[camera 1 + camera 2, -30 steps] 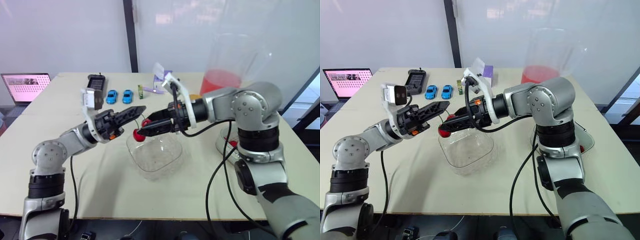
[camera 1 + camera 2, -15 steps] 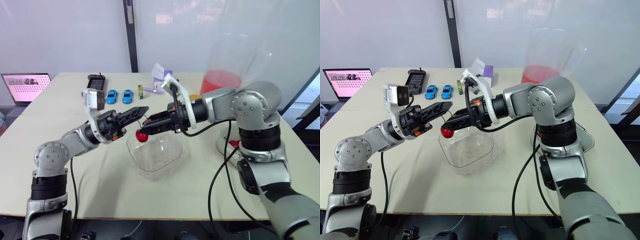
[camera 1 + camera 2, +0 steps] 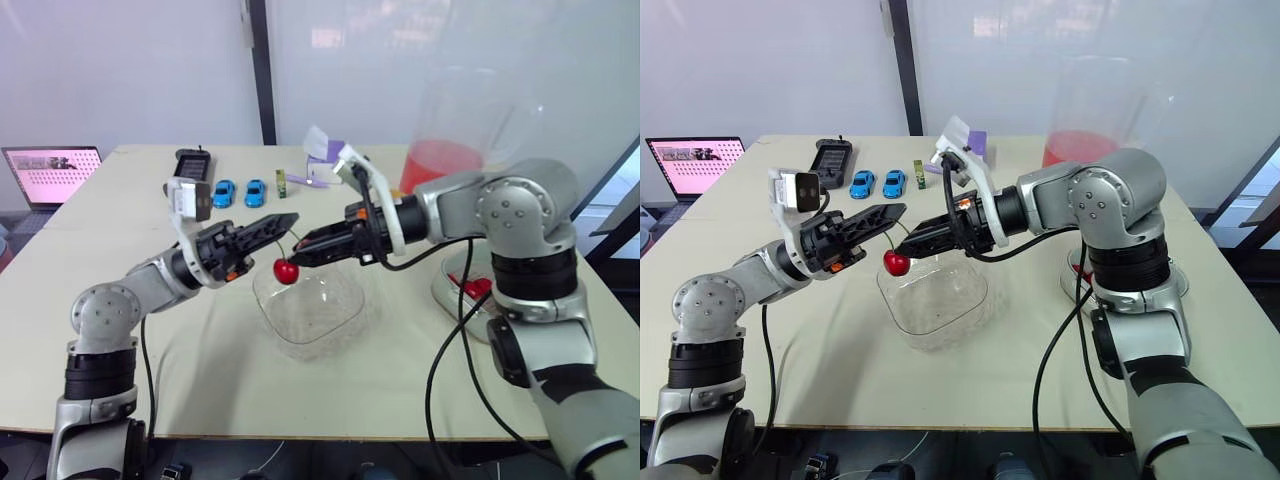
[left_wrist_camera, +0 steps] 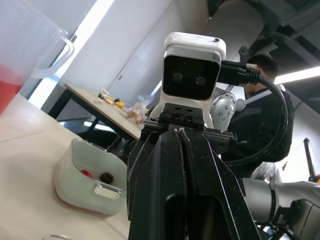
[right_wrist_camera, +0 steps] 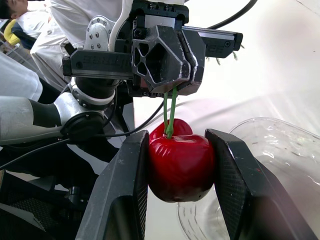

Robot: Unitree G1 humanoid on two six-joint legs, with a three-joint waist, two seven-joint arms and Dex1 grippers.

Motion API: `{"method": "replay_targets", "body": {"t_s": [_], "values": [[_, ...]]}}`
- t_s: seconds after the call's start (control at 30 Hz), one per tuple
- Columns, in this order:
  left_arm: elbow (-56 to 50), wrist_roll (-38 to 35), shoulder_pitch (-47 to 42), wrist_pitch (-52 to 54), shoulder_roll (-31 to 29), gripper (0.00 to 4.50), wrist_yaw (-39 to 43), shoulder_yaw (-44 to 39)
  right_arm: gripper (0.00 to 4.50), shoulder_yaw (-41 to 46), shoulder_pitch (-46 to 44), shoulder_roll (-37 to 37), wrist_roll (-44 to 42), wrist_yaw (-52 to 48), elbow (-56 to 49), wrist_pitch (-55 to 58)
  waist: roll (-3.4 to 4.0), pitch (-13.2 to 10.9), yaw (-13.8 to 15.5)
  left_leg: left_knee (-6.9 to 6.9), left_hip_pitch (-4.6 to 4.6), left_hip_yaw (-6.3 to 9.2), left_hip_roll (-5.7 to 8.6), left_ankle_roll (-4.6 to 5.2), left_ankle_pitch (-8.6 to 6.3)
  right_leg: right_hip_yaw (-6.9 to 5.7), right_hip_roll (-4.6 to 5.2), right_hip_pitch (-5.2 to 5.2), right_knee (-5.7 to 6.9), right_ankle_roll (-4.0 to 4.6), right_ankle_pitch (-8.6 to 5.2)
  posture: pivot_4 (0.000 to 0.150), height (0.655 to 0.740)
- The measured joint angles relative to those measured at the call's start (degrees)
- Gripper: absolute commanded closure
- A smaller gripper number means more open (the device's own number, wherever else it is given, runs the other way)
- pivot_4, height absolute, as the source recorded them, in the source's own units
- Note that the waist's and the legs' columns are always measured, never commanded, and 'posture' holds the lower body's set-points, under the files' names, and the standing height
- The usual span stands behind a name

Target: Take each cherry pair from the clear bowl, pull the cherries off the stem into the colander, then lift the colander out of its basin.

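1. Left gripper (image 3: 287, 217): my two fingers (image 4: 160, 190) are pressed together with only a thin seam between them. In the right wrist view the green stem (image 5: 169, 112) runs up into their tips, so this gripper is pinched on the stem.

2. Cherry pair (image 3: 286, 271): it hangs on the stem directly below my left fingertips, above the near-left rim of the clear bowl (image 3: 312, 322) and not touching it. In the right wrist view one red cherry sits in front and the second shows just behind its top.

3. Right gripper (image 3: 299, 251): it reaches in from the right, pointing at my left gripper. My fingers (image 5: 125, 190) stand a cherry's width apart, one against each flank of the front cherry, clamped on it at the tips.

4. Basin (image 4: 70, 185): white, on the table (image 3: 200, 340) behind my right arm, well apart from the bowl, with red fruit in it.

5. Far side of the table: two blue toy cars (image 3: 239, 192), a black device (image 3: 192, 162), a laptop (image 3: 50, 165) and a clear pitcher (image 3: 455, 125) of red liquid.
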State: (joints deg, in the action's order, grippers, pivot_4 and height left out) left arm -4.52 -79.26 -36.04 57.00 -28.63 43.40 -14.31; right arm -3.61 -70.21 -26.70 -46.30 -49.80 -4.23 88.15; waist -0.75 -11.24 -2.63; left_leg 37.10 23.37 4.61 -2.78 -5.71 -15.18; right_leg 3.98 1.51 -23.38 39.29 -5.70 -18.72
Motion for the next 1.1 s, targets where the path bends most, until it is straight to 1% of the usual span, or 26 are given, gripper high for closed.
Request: {"method": "replay_targets", "body": {"t_s": [0.07,0.17,0.2,0.23,0.47,0.57,0.8,0.97,1.1], "values": [[0.0,0.0,0.0,0.0,0.1,4.50,-0.1,0.0,2.65,-0.1,0.0,0.0,0.0,0.1,0.0,-0.1,0.00,0.0,0.0,0.00,0.00,0.00,0.00,0.00,0.00,0.00,0.00,0.00,0.00,0.00,0.00,0.150,0.7400],[0.1,0.0,-0.1,0.0,0.1,4.50,-0.1,0.0,3.39,-0.4,0.0,0.0,0.0,0.4,0.0,-0.3,0.00,0.0,0.0,0.00,0.00,0.00,0.00,0.00,0.00,0.00,0.00,0.00,0.00,0.00,0.00,0.150,0.7400],[0.1,0.0,-0.1,0.0,0.2,4.50,-0.2,0.0,3.56,-0.4,0.0,0.0,0.0,0.5,0.0,-0.3,0.00,0.0,0.0,0.00,0.00,0.00,0.00,0.00,0.00,0.00,0.00,0.00,0.00,0.00,0.00,0.150,0.7400],[0.1,0.0,-0.1,0.0,0.2,4.50,-0.2,0.0,3.63,-0.4,0.0,0.0,0.0,0.6,0.0,-0.3,0.00,0.0,0.0,0.00,0.00,0.00,0.00,0.00,0.00,0.00,0.00,0.00,0.00,0.00,0.00,0.150,0.7400],[0.1,-0.1,-0.1,0.0,0.6,4.50,-0.4,0.0,3.66,-0.4,0.0,-0.1,-0.6,0.4,0.0,-0.3,0.00,0.0,0.0,0.00,0.00,0.00,0.00,0.00,0.00,0.00,0.00,0.00,0.00,0.00,0.00,0.150,0.7400],[-0.1,-0.2,0.1,0.1,0.9,4.50,-0.8,0.0,3.66,-0.4,0.0,-1.2,-1.3,0.1,-0.5,-0.3,0.00,0.0,0.0,0.00,0.00,0.00,0.00,0.00,0.00,0.00,0.00,0.00,-0.01,0.00,0.00,0.150,0.7400],[-0.1,-1.4,0.7,0.0,1.7,4.50,-2.1,-1.4,3.66,-3.9,4.1,-7.7,-3.5,-2.8,-5.8,0.2,0.00,0.0,0.0,0.00,0.01,0.00,0.00,0.01,0.00,0.00,0.00,0.01,-0.06,0.00,0.00,0.150,0.7400],[-0.1,-2.1,0.7,-0.1,2.6,4.50,-3.2,-2.3,3.66,-6.3,4.1,-11.7,-3.5,-5.0,-6.8,-1.2,-0.01,0.0,0.1,0.00,0.02,0.00,0.00,0.01,0.00,0.00,0.00,0.01,-0.08,0.00,0.00,0.150,0.7400],[-0.6,-2.6,1.5,-0.2,3.0,4.50,-4.1,-2.5,3.66,-6.8,2.3,-17.1,-2.6,-7.8,-5.2,-4.2,0.00,0.0,0.2,0.00,0.03,-0.01,0.02,0.01,0.00,0.01,0.03,0.01,-0.10,-0.01,0.00,0.150,0.7400]]}}
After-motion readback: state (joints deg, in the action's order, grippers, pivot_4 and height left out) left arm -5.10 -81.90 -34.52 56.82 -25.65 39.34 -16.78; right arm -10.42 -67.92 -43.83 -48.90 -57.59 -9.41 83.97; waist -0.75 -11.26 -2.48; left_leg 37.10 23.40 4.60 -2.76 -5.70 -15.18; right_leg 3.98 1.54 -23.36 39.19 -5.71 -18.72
